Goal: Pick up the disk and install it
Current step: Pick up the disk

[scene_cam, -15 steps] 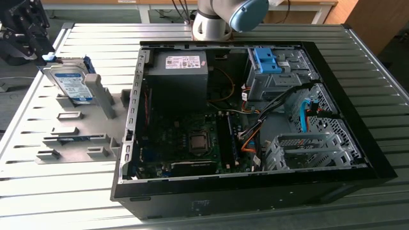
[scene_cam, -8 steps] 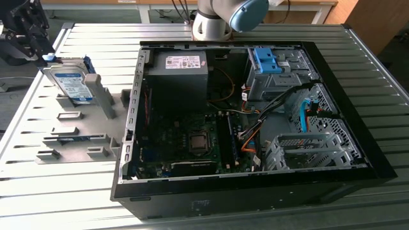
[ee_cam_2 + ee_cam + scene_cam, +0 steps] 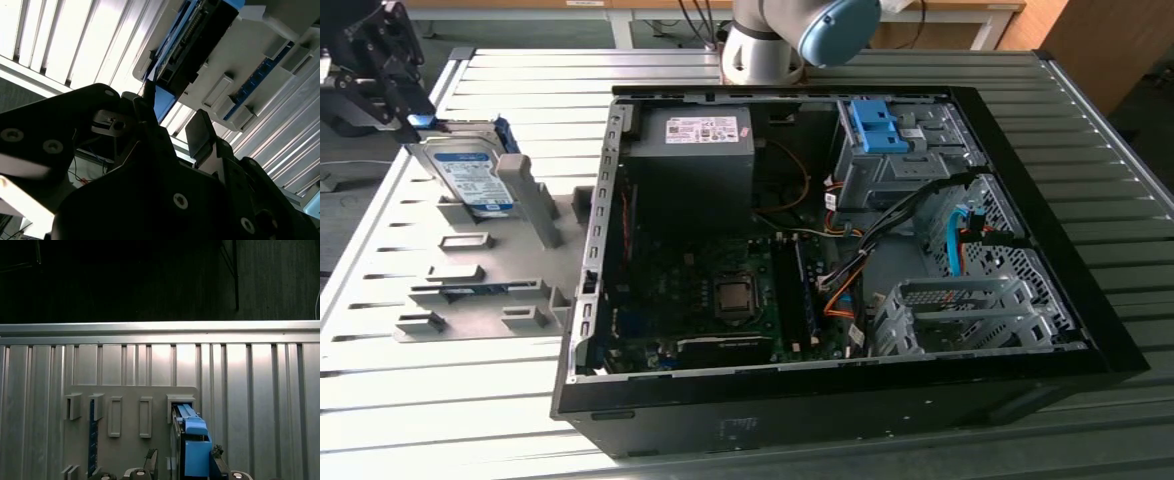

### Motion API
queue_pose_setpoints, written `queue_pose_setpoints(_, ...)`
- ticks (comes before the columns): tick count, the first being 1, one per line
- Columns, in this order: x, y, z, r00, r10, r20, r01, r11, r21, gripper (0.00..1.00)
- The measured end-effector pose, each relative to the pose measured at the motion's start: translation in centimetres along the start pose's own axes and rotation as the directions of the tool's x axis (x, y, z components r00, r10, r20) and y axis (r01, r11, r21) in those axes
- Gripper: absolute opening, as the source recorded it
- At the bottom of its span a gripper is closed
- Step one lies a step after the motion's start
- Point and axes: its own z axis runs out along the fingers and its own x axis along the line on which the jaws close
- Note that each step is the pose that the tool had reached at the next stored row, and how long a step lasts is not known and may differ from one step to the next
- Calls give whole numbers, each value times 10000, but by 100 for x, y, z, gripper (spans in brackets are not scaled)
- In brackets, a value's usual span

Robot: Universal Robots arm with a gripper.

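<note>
Both fingers (image 3: 150, 461) of the gripper (image 3: 183, 456) stand apart, loosely flanking the disk (image 3: 197, 447) edge, clasping nothing.

At the upper left of the frame, the disk (image 3: 464, 175) stands on edge in a grey slotted rack (image 3: 480, 290), with the black gripper (image 3: 418, 119) at its top edge. An open computer case (image 3: 814, 250) lies at the centre on the slatted metal table (image 3: 440, 400).

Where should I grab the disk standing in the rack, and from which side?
Likely its free upper end, pinched across the two flat faces, coming down from above: the disk stands on edge in the gray rack, its lower end seated there, top clear.
</note>
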Motion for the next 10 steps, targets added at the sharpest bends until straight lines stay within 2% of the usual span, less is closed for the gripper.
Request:
queue_pose_setpoints(5, -8, 18, 26, 10000, -1, -1, 1, 10000, 29, 52)
queue_pose_setpoints(10, -15, 21, 24, 10000, -1, 4, 1, 10000, 65, 52)
